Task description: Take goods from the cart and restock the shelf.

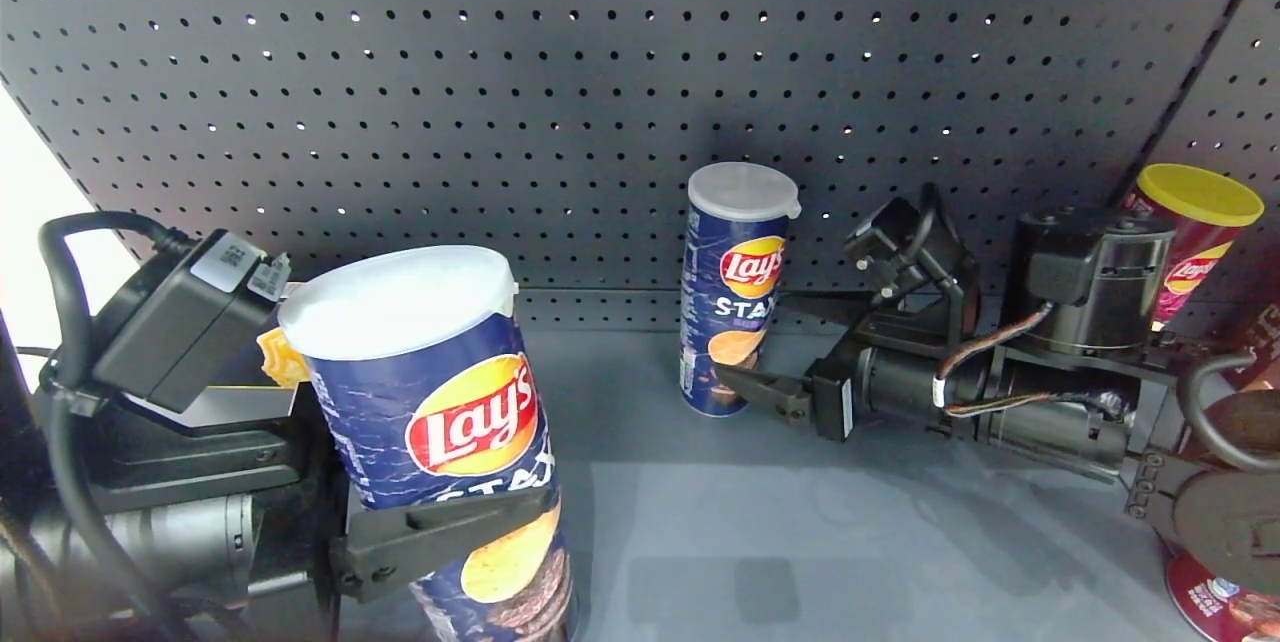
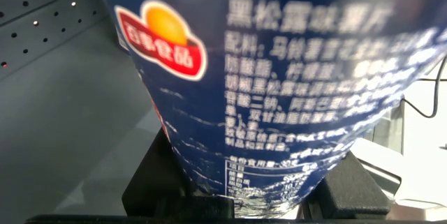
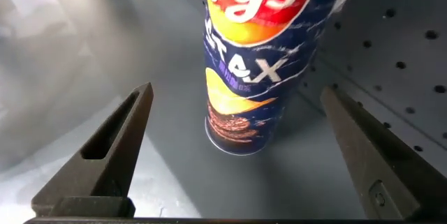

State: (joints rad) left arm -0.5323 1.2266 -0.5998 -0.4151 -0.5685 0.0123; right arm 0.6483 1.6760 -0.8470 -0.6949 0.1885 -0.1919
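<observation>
A robot's left gripper clamps a dark blue cylindrical chip can at the lower left of the frame, one black finger pressed flat across the printed front and the other out of sight behind the can. The can carries a translucent white plastic lid and leans slightly to the left. At centre frame a second blue can, same shape and lid, stands upright on the smooth grey shelf floor, close to the dark perforated metal back panel. The right gripper, reaching in from the right, is spread wide with a finger on either side of that standing can, a clear gap showing between each finger and the can. At the upper right a maroon can with a yellow lid stands partly hidden behind the right arm's motor housing. A red printed item lies at the lower right edge, too hidden to identify. That makes two blue cans and one maroon can.
</observation>
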